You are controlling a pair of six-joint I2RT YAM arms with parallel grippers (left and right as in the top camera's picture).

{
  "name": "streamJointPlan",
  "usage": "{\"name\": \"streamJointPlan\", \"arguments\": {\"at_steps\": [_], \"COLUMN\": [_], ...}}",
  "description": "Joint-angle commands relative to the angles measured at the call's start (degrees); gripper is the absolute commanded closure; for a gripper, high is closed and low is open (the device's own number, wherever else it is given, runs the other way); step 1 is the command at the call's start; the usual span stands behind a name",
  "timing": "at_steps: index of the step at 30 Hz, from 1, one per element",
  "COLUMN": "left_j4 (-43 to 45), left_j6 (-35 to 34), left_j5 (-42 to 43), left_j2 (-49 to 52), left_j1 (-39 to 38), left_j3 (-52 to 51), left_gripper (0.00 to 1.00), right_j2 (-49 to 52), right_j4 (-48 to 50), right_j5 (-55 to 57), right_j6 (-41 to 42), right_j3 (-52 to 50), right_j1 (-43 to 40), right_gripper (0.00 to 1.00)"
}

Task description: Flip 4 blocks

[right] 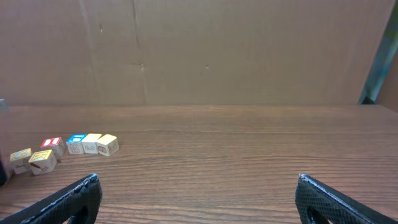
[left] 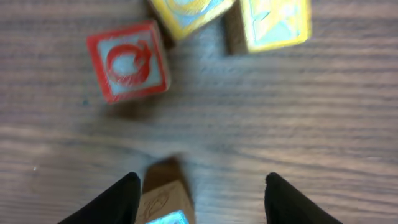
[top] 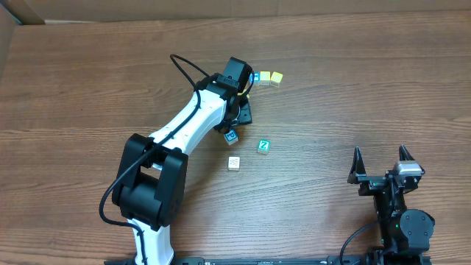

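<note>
Left claw [left: 202, 200] hangs low over the brown wood-grain worktop [top: 88, 88], its two black fingers [left: 115, 200] spread apart and gripping nothing. Between them sits a small wooden cube with a light-blue top face [left: 163, 208]. It is just beside the finger on the wrist view's left side and clear of the other one. Beyond the fingertips lies a red-framed wooden cube with a red figure on its pale face [left: 129, 61], tilted a little against the wood grain. Past that are two yellow-framed wooden cubes [left: 273, 25], side by side and cut off by the picture's top edge.

From overhead, the white left arm [top: 195, 118] reaches from the near edge to about the middle of the worktop, and the yellow pair lies just beyond its tip, toward the far edge. A blue-faced wooden cube [top: 231, 137] shows at the arm's right flank, partly tucked under it. I cannot tell whether it is the cube between the fingers. A teal wooden cube with a white Z [top: 263, 146] sits near it to the right, and a pale patterned wooden cube [top: 234, 163] lies just nearer the near edge. These three are apart from one another.

Right claw [top: 380, 163] is near the near right corner with its jaws wide and nothing in them, well apart from every cube.
</note>
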Motion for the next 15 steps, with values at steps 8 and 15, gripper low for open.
{"name": "streamJointPlan", "arguments": {"at_steps": [8,15], "left_j4": [-3.3,-7.0], "left_j6": [-2.3,-2.8], "left_j5": [-1.7,-1.3], "left_j2": [1.0,1.0], "left_j1": [-0.4,-0.5], "left_j3": [0.4,0.0], "left_gripper": [0.41,0.45], "right_j2": [-0.4,-0.4], "right_j4": [0.3,0.3], "right_j5": [-0.1,-0.1], "right_j6": [-0.2,-0.2], "right_j3": [-0.6,-0.6], "right_j1": [0.3,0.3], "right_gripper": [0.00,0.00]}}
